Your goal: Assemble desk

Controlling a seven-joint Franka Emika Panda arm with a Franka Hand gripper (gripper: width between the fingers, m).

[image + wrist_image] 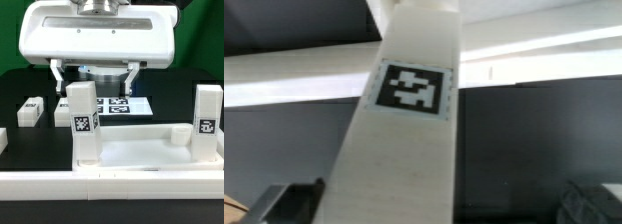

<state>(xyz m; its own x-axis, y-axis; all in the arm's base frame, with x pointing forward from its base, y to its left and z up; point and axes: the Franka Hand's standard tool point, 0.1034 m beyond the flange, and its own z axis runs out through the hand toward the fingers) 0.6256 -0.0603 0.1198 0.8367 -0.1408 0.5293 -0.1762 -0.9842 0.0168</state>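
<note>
Overhead, beneath a broad white housing [95, 40], fingers [58, 76] spread wide, pinching nothing, marker board [122, 104] showing just below them at the back of the black bench [12, 92]. Nearer the camera, desk slab [145, 150] flat on the bench, raised rim upward, just behind a long low white rail [110, 185]. Upright at the slab's corner on the exterior view's left, first leg [82, 125], tag toward the camera; upright at the corner on the exterior view's right, second leg [207, 122], tag likewise showing. Apart from the slab, toward the exterior view's left, loose leg [30, 110] lying flat on the bench, and another loose piece [65, 104] beside it, partly hidden behind the first leg. Through the wrist view, tagged post [402, 130] running up the middle of the picture, dark blurred fingers [278, 202] on either side, clear of it, not touching. The first of the upright legs. Pale band [295, 78] crossing behind the post; too blurred to name.
</note>
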